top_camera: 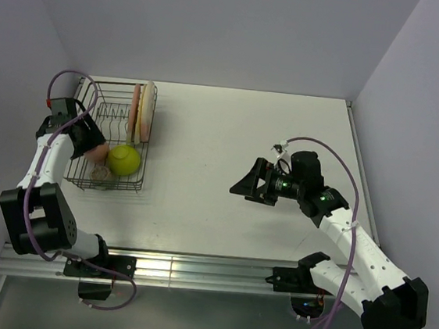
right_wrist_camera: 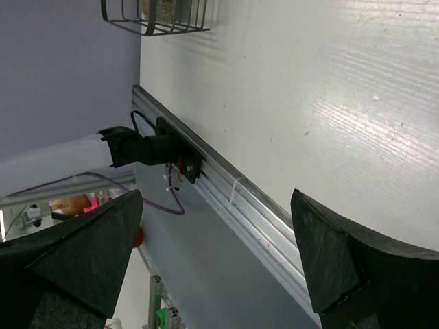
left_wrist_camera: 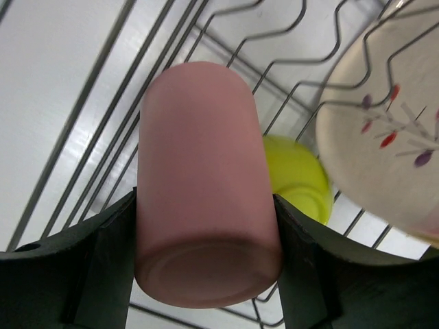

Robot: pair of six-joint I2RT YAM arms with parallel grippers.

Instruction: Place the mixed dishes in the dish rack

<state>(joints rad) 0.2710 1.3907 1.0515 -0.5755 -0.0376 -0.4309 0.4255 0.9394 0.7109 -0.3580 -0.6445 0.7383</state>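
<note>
The white tabletop [top_camera: 228, 157] is bare across its middle and right, since everything of the task is gathered at its far-left corner. There the black wire dish rack [top_camera: 85, 175] is set, wider than anything it holds. At its right side the plates [top_camera: 142, 111] are stood on edge between the upright prongs, so that they take little room; in the left wrist view a cream plate with leaf sprigs [left_wrist_camera: 391, 123] is seen leaning behind the wires. The lime-green bowl [top_camera: 124, 159] is parked at the near right of the rack floor, beside the plates. The salmon-pink cup [left_wrist_camera: 206, 185] is clamped between the fingers of the left gripper [top_camera: 88, 144], lying on its side with its base toward the camera, just over the rack wires and next to the bowl; it is judged to be held there for setting down in the free left part. A small grey dish [top_camera: 101, 174] appears at the rack's near edge. The right gripper [top_camera: 247, 185] is held wide apart and empty over the bare tabletop, well away from the rack.
</note>
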